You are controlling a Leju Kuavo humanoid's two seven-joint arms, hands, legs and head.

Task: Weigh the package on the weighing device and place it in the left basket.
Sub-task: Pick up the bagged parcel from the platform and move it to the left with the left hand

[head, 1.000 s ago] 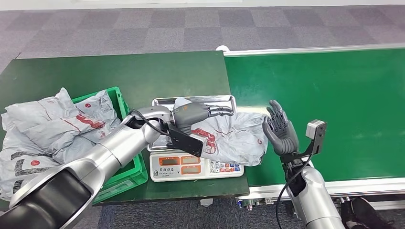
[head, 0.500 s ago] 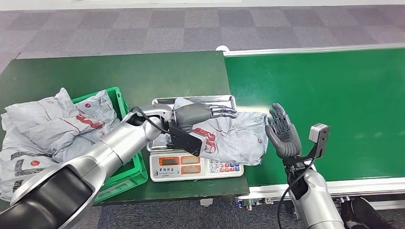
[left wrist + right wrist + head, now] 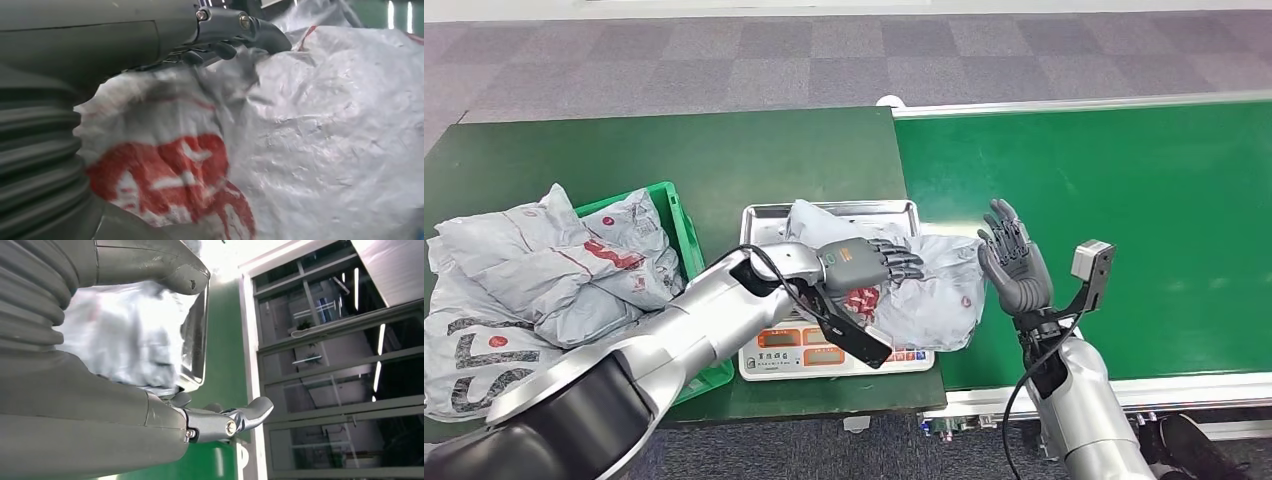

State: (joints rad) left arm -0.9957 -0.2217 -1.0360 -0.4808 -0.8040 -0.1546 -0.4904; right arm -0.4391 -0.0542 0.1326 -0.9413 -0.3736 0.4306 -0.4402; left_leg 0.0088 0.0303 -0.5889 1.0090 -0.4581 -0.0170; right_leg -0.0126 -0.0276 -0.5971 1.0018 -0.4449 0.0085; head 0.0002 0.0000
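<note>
Head view: green table (image 3: pixel 724 150) at left, green conveyor (image 3: pixel 1124 180) at right. Green basket (image 3: pixel 686 240) at table's left, heaped with grey bags (image 3: pixel 534 270). Scale (image 3: pixel 834 352) beside it, grey package (image 3: pixel 929 290) sprawled over its steel pan (image 3: pixel 764 222). Left hand (image 3: pixel 864 265) lies on package, fingers extended; firm grip cannot be told. Right hand (image 3: pixel 1014 272) upright beside package, fingers spread, holding nothing.

green basket (image 3: pixel 686 250) heaped with parcels (image 3: pixel 544 265), conveyor belt (image 3: pixel 1124 200) open
</note>
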